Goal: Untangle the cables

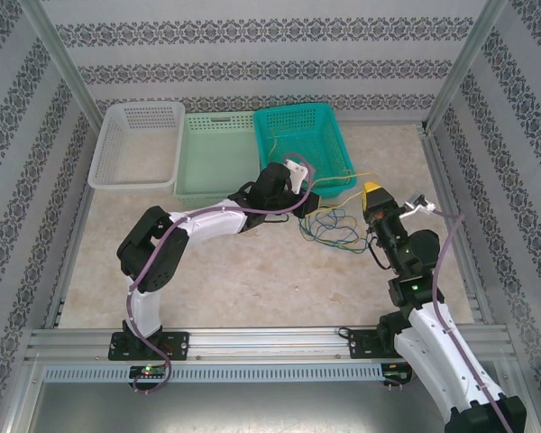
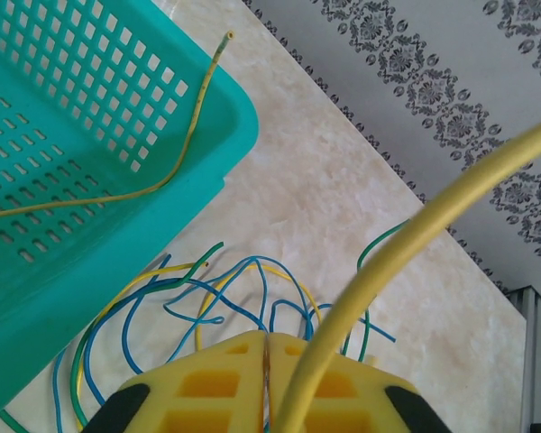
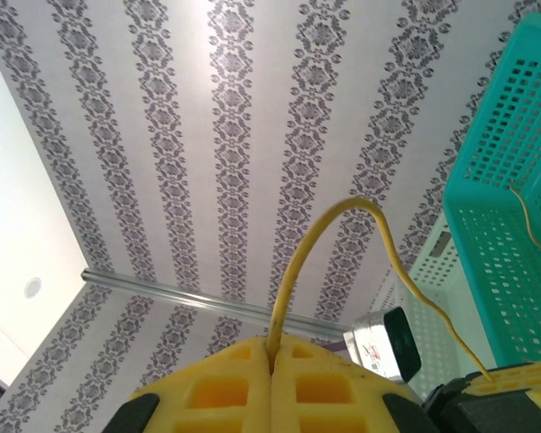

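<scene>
yellow cable [image 2: 406, 242] blurs up close, cut off at right.

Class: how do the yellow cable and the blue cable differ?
The yellow cable is lifted, pinched by the left pincer and right pincer; the blue cable lies loose on the table. Yellow drapes across the teal basket; blue coils beside it. Both are thin wires.

The teal basket [image 2: 234, 113], at ten o'clock in the left wrist view, is glossy perforated plastic. The counter [image 2: 325, 180] looks like smooth, faintly shiny marbled stone. The left pincer [image 2: 265, 361] and right pincer [image 3: 272, 361] are matt yellow moulded plastic. The yellow cable [image 2: 415, 234] has smooth sheathing. The frame rail [image 1: 270, 341] is brushed metal.
</scene>
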